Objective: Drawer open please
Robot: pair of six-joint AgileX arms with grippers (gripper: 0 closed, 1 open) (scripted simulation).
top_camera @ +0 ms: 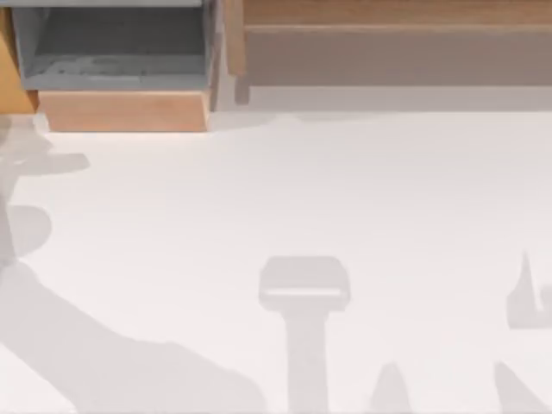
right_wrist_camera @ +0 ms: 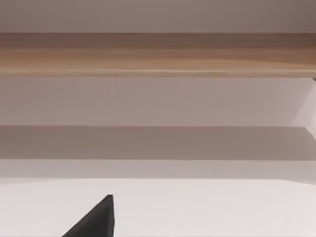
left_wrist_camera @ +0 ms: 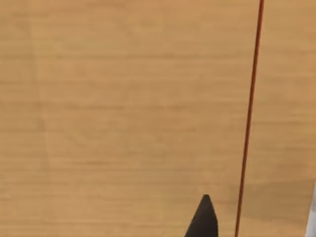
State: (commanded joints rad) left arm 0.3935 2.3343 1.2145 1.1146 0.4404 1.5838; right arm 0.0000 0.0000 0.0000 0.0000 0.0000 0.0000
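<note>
You find the orange-yellow wooden drawer at the top view's far left, beside an open grey cubby, its light wood base facing the pale white table [top_camera: 302, 190]. Your left gripper's dark fingertip [left_wrist_camera: 203, 219] sits close against a smooth, grained wooden surface [left_wrist_camera: 123, 108] crossed by a thin red seam [left_wrist_camera: 249, 118]. Your right gripper's black fingertip [right_wrist_camera: 94, 219] hangs above the table, facing a long wooden shelf edge [right_wrist_camera: 158, 54]. You cannot tell how wide either gripper stands.

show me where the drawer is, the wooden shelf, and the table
drawer [top_camera: 121, 110]: top view, on its orange-yellow wood, at the far left edge.
wooden shelf [top_camera: 388, 12]: top view, on its top board.
table [top_camera: 285, 190]: top view, on bare white surface.
</note>
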